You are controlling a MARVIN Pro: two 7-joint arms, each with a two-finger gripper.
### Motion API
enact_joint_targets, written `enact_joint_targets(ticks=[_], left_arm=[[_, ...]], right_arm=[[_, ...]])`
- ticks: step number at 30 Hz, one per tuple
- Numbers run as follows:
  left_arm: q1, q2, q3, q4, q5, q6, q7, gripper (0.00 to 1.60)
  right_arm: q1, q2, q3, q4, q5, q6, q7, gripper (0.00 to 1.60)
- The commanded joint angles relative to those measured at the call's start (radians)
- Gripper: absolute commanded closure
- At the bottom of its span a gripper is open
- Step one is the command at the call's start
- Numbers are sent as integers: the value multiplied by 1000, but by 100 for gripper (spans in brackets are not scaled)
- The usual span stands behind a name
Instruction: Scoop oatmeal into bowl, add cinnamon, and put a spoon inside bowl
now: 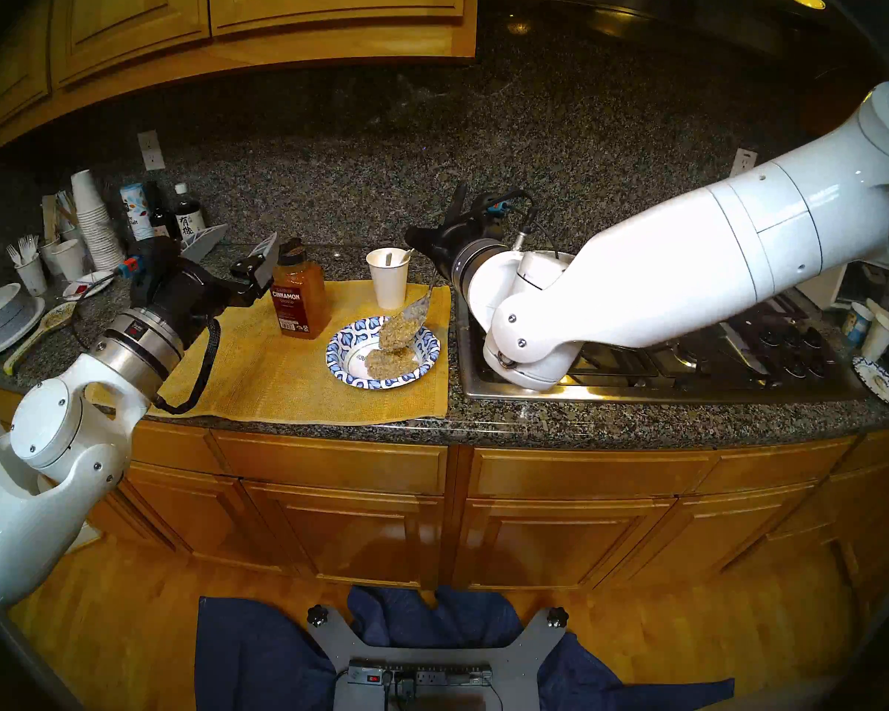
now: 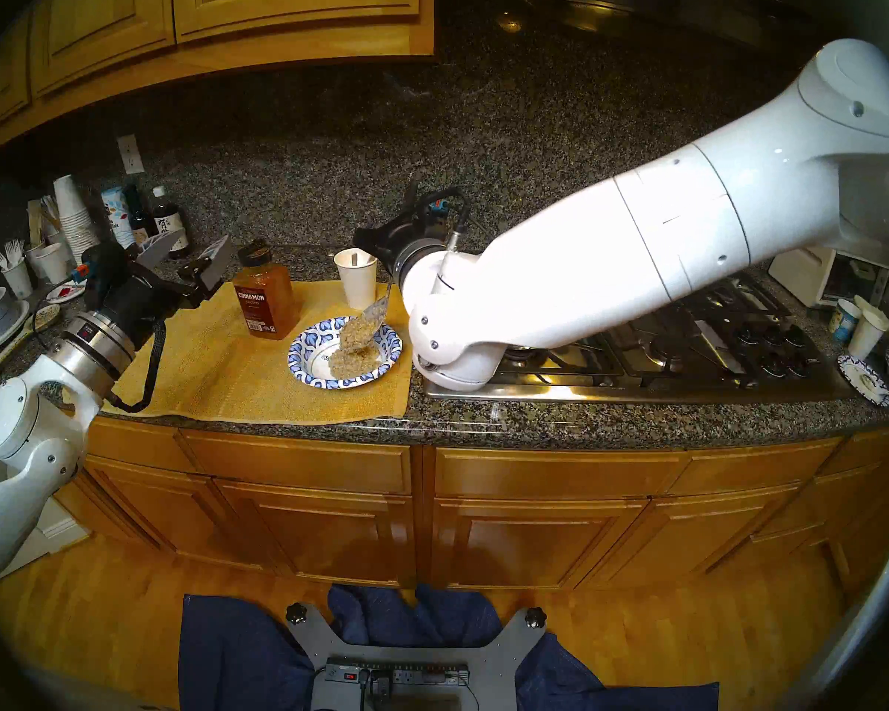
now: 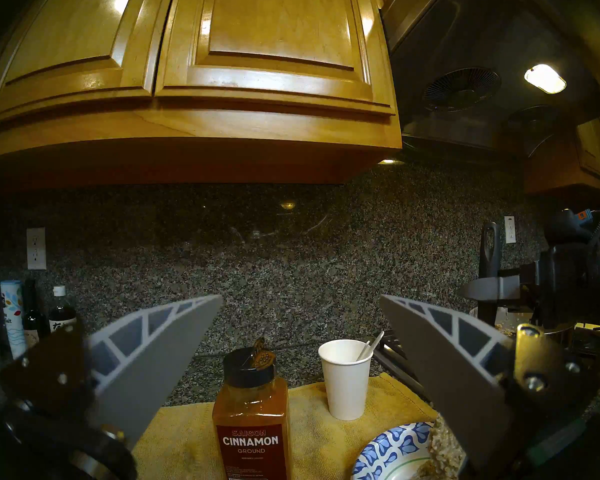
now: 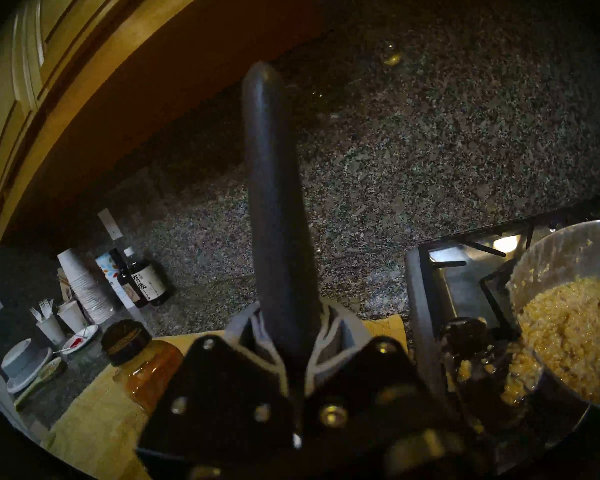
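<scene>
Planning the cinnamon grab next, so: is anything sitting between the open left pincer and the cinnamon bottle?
No. In the left wrist view only bare yellow mat lies between the left pincer and the cinnamon bottle.

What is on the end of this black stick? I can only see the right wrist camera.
Observer: A shiny metal serving spoon. It is tipped over the blue-and-white bowl, and sticky oatmeal hangs from it down onto a lump already in the bowl.
Operator: Is there a little spoon anywhere for later?
Observer: Yes, a small white spoon stands in the paper cup behind the bowl.
</scene>
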Motion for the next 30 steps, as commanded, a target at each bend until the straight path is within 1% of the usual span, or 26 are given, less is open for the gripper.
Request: enact_joint_targets(ticks=[1, 2, 6, 7, 13, 24, 25, 27, 30], left_arm=[[-18, 0, -23, -12, 2, -13, -1, 0], [-18, 0, -23, -12, 2, -13, -1, 0], [-18, 0, -23, -12, 2, -13, -1, 0], [-18, 1, -23, -12, 2, -12, -1, 0], [-18, 1, -22, -12, 2, -12, -1, 0], [-18, 1, -23, -12, 2, -12, -1, 0], [-18, 0, -23, -12, 2, -13, -1, 0], [-18, 0, -23, -12, 2, -13, -1, 0], [-18, 0, -23, -12, 2, -13, -2, 0]], right_arm=[[67, -77, -22, 38, -90, -32, -2, 160], [78, -95, -42, 41, -110, -28, -7, 160], [96, -137, -86, 50, -156, -32, -21, 160], [106, -157, -107, 55, -179, -30, -26, 160], [131, -218, -164, 74, -249, -30, -46, 160], [174, -283, -211, 77, -330, -42, -75, 160], [180, -307, -231, 76, -355, -46, -86, 160], [182, -317, -239, 75, -365, -50, -94, 160], [187, -348, -268, 72, -405, -53, -111, 160]])
